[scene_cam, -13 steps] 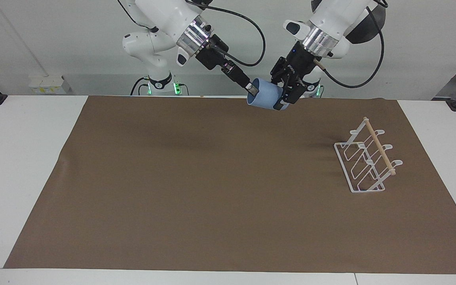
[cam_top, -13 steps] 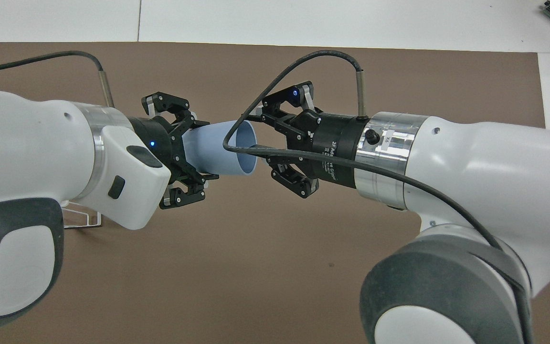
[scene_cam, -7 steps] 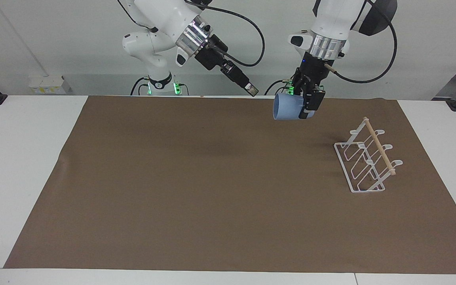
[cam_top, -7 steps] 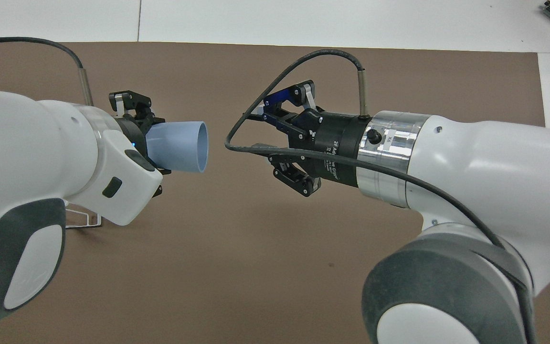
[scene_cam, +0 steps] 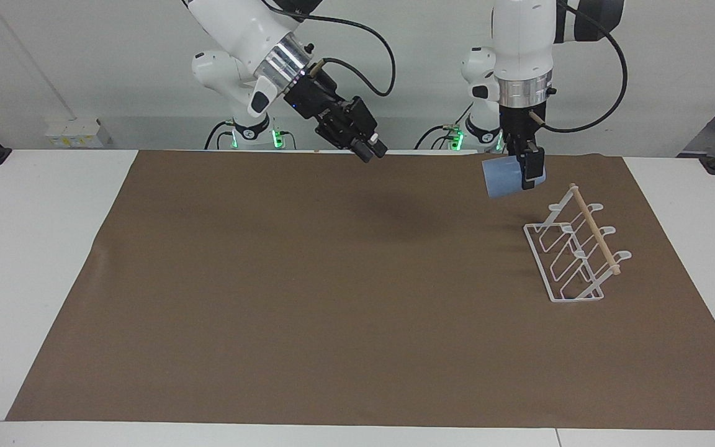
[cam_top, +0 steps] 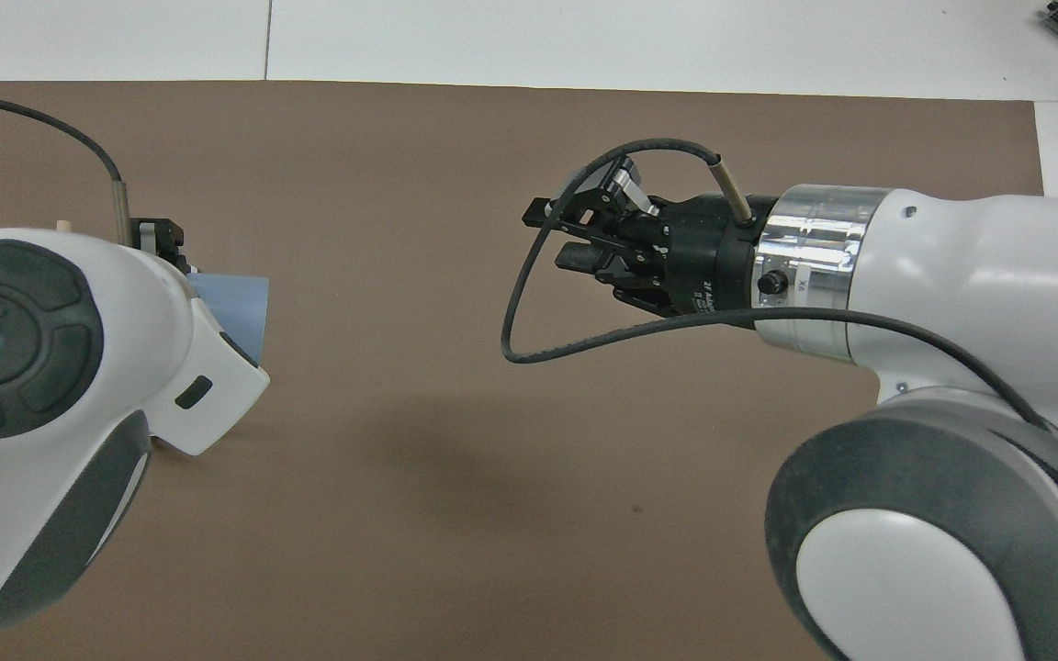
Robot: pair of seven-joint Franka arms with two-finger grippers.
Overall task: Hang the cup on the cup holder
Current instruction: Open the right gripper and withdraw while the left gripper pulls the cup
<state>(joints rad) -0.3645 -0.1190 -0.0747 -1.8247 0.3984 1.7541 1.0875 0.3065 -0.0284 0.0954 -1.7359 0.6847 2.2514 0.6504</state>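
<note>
Step in hand: carrying, w/ the left gripper point(scene_cam: 526, 172) clamped on the small light-blue tapered plastic cup point(scene_cam: 502, 176), held in the air on its side over the brown mat point(scene_cam: 308, 298), just short of the white wire cup holder w/ wooden top rod point(scene_cam: 576, 250). The holder sits toward the left arm's end of the worktop, near the mat's edge. Next move prob. calls for tipping the cup's mouth down over a looped prong & lowering gently. The right gripper point(scene_cam: 371, 149) waits over the mat's edge by the robots, empty; its fingers are part open. Nothing stands in the way.
</note>
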